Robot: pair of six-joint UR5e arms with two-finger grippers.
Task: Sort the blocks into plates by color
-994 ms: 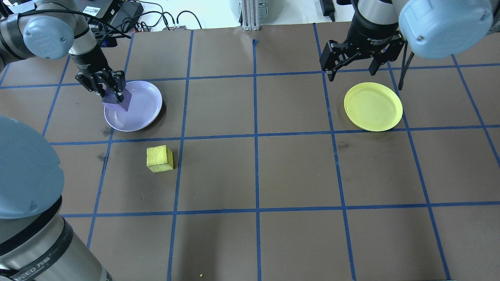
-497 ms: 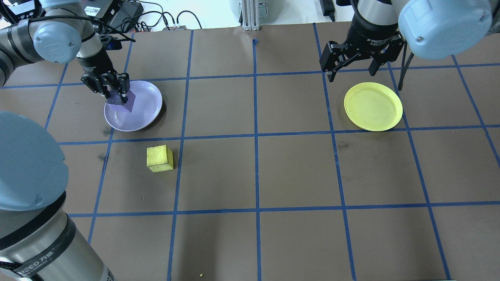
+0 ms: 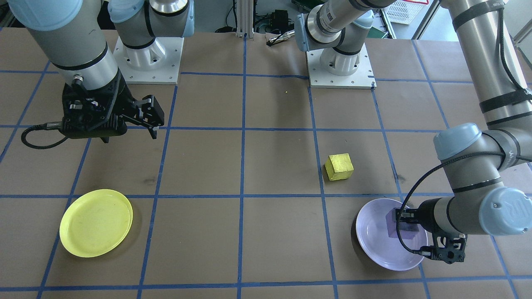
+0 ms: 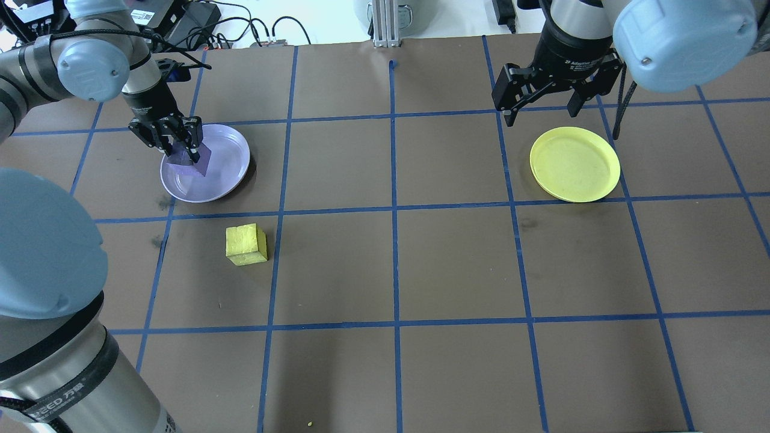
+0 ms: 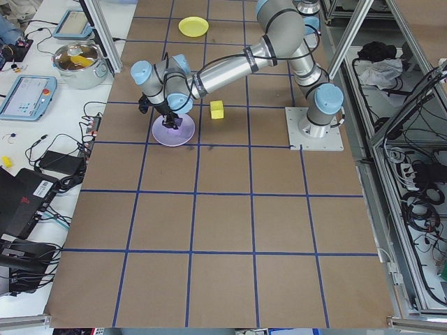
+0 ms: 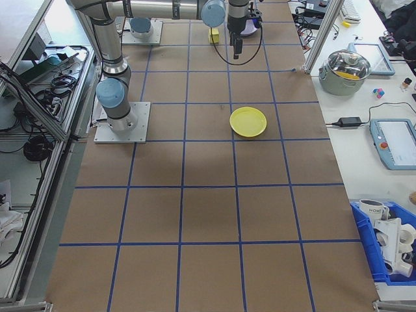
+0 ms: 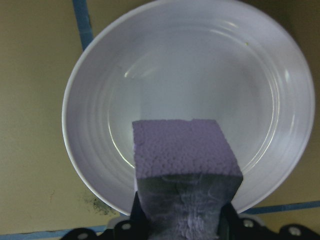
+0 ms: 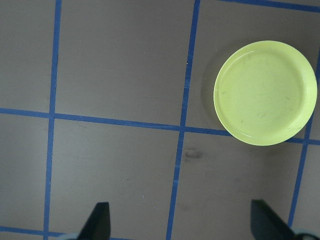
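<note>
Left hand (image 4: pixel 180 148) clamps purple block (image 4: pixel 191 161) off-centre over lavender plate (image 4: pixel 228 162); release risks rim rollout. Right hand (image 4: pixel 544 99) open, empty.

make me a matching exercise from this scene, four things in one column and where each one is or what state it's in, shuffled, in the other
Things:
1. small purple cube block
2. small yellow cube block
3. round yellow plastic plate
4. right gripper

Places or states:
A. open, holding nothing, above the brown table
B. lying on the table, with nothing in it
C. held by the left gripper over the round lavender plastic plate
D. sitting on the table, outside both plates

Pairs: 1-C, 2-D, 3-B, 4-A
</note>
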